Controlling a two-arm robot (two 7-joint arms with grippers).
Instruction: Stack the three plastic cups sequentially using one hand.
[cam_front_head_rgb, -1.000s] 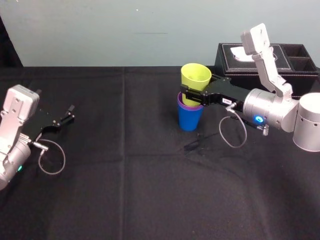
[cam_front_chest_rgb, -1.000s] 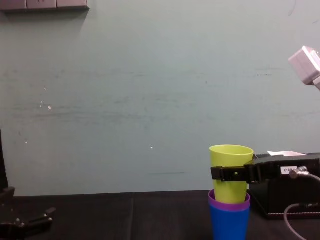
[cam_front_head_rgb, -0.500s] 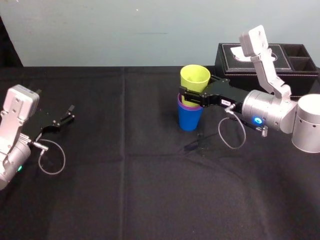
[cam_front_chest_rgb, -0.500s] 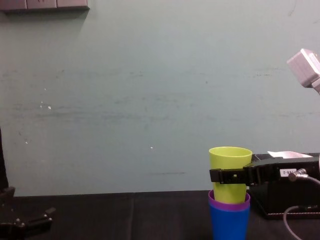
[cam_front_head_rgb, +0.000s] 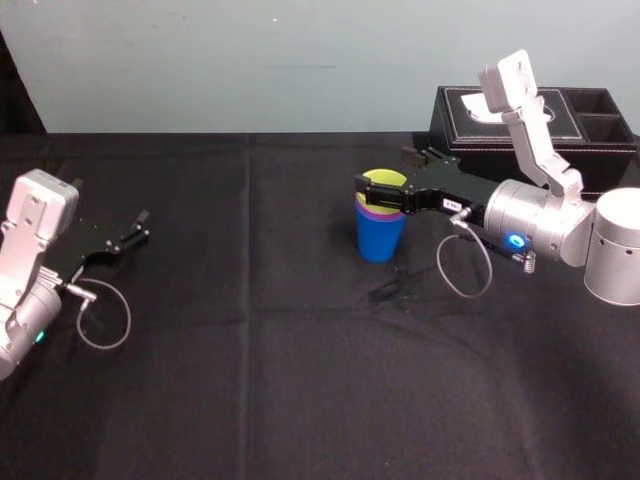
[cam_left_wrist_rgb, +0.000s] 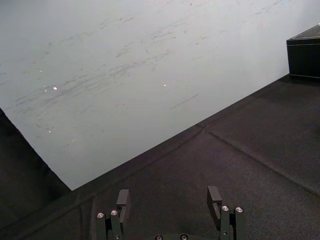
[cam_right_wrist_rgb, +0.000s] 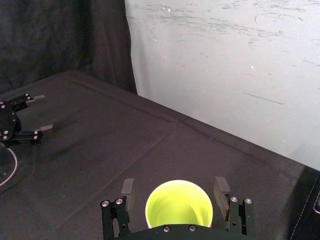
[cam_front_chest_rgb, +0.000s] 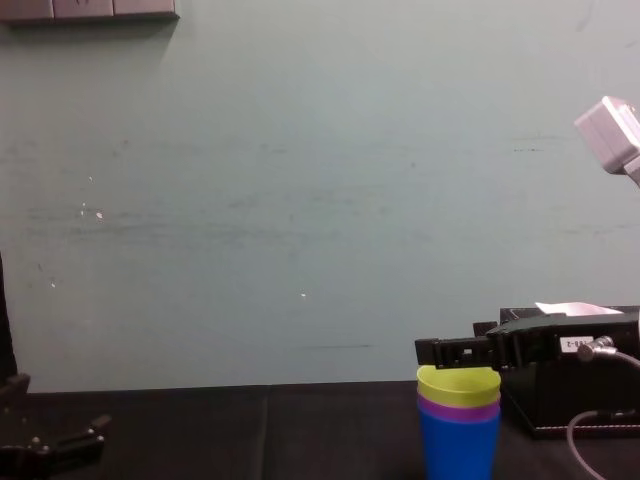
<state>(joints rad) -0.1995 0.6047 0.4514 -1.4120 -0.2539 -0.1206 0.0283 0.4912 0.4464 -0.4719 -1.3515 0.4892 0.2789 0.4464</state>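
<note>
1. Right hand (cam_right_wrist_rgb: 174, 194): its fingers (cam_right_wrist_rgb: 127, 192) are spread wide, one on each side of the yellow-green cup (cam_front_head_rgb: 383, 180). A gap is seen on both sides, so nothing is held. In the chest view the hand is level with the rim or just above it.
2. Yellow-green cup: upright and seated deep in the purple cup (cam_front_chest_rgb: 458, 409). Little more than its rim band is left showing.
3. Purple cup: nested in the blue cup (cam_front_head_rgb: 380, 238), with only a narrow band exposed.
4. Blue cup: the base of the stack, standing on the black surface (cam_front_head_rgb: 300, 380) right of centre, near the box (cam_front_head_rgb: 470, 110).
5. Progress: all three cups are judged to be stacked. Only a clean withdrawal of the hand is judged to remain.
6. Handling: the cups are judged light, thin-walled and smooth, so easily tipped or dragged by a brushing finger. If regripping is needed, hold is best taken across the wall just under the rim, with light pressure, as the taper may let a cup slip.
7. Left hand (cam_front_head_rgb: 138, 228): parked low at the far left of the surface, fingers apart, holding nothing.
</note>
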